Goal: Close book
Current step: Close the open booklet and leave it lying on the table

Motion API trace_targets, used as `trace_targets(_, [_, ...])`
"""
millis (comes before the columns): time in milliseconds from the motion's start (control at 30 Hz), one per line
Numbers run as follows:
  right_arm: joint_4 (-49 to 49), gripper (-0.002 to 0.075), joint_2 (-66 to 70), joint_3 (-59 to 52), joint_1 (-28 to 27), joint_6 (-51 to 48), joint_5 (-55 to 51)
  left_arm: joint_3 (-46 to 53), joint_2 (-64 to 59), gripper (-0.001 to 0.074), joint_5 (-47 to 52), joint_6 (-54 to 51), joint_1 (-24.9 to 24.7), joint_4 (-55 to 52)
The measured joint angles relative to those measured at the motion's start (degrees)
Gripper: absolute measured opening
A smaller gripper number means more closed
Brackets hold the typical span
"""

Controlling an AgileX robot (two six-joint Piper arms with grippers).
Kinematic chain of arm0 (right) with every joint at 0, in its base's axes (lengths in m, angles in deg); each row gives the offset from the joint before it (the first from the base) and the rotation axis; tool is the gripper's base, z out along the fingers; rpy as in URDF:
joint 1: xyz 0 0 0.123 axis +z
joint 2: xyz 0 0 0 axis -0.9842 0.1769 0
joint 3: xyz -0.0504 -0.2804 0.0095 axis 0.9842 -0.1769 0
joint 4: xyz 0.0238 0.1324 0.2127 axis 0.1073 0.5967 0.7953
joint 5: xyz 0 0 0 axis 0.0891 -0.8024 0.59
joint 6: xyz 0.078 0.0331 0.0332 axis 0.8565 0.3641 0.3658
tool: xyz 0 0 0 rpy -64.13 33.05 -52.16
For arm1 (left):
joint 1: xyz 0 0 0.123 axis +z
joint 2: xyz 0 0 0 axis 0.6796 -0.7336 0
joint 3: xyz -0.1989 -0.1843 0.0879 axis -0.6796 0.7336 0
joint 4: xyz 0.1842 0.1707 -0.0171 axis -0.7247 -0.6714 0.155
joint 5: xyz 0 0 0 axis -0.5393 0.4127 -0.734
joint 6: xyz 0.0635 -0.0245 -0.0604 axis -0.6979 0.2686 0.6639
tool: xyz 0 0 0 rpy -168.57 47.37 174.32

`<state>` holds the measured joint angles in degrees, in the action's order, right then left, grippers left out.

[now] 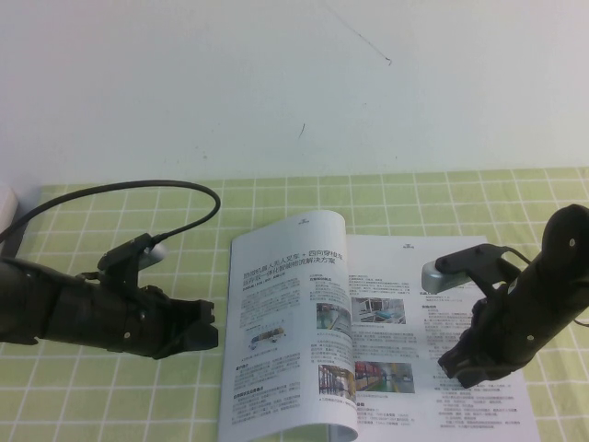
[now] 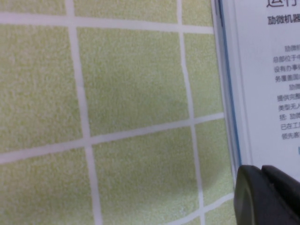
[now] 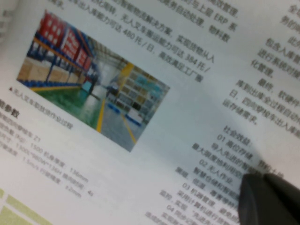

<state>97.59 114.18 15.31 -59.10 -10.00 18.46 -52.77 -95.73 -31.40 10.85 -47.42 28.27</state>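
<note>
An open magazine-like book (image 1: 368, 341) lies on the green checked cloth, its left page (image 1: 285, 313) arched up from the spine. My left gripper (image 1: 210, 331) sits low on the cloth just left of the book's left edge (image 2: 225, 93). Its black fingers (image 2: 255, 197) are pressed together with nothing between them, right at the page border. My right gripper (image 1: 456, 364) hovers over the right page (image 3: 140, 140), near the printed text beside a warehouse photo (image 3: 93, 79). It is shut too, its dark fingertips (image 3: 269, 199) together just above the paper.
The green checked tablecloth (image 1: 110, 405) covers the table up to a white wall behind. A black cable (image 1: 138, 189) loops from the left arm. A white object (image 1: 5, 207) peeks in at the far left edge.
</note>
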Motion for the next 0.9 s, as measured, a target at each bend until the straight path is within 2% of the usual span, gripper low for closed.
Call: trace_targets(900, [0.0,-0.0003,0.0,0.0,0.0,0.0,-0.4,-0.1,-2.9,-0.0003,1.6,-1.3,0.0,2.3])
